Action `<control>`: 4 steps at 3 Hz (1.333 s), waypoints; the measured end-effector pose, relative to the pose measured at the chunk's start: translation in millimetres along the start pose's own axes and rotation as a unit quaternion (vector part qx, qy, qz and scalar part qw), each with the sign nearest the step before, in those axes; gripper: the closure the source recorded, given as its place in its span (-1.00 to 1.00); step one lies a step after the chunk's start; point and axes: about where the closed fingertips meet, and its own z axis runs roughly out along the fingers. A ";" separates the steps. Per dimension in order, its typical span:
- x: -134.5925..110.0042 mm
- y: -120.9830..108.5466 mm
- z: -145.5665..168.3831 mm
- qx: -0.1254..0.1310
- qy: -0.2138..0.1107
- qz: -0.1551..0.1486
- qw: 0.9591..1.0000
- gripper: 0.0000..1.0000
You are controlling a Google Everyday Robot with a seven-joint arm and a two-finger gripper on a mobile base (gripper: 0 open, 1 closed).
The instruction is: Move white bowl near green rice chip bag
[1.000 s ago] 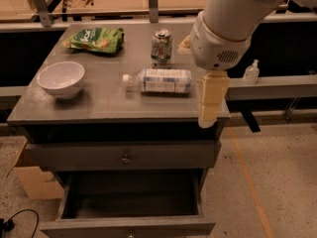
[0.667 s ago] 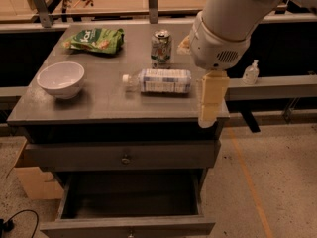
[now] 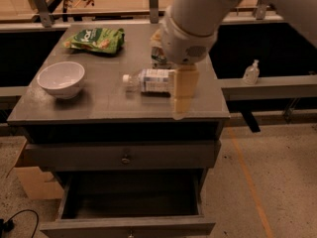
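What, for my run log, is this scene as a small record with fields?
white bowl: upright, left front of the table
green rice chip bag: flat, back left, apart from the white bowl
plastic bottle: on its side, mid-table
gripper: over the table's right front, before the plastic bottle, away from the white bowl
bottom drawer: open

One gripper (image 3: 180, 108) hangs over the front edge of the one table (image 3: 109, 103). To its left are one bowl (image 3: 61, 78) and, just beside it, one bottle (image 3: 148, 81). Beyond it are one bag (image 3: 95, 38) and one can (image 3: 157, 58), partly hidden. To its right is one pump bottle (image 3: 251, 72). Below it are one shut drawer (image 3: 124, 155), one open drawer (image 3: 129, 228) and one box (image 3: 37, 182).
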 end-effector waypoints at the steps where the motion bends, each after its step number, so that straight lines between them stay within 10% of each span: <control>1: -38.2 -26.4 21.7 0.003 -0.015 -0.035 0.999 -0.68; 2: -76.8 -50.7 38.1 0.008 -0.033 -0.069 0.997 -0.40; 4: -144.4 -84.1 72.9 0.000 -0.056 -0.129 0.990 -0.54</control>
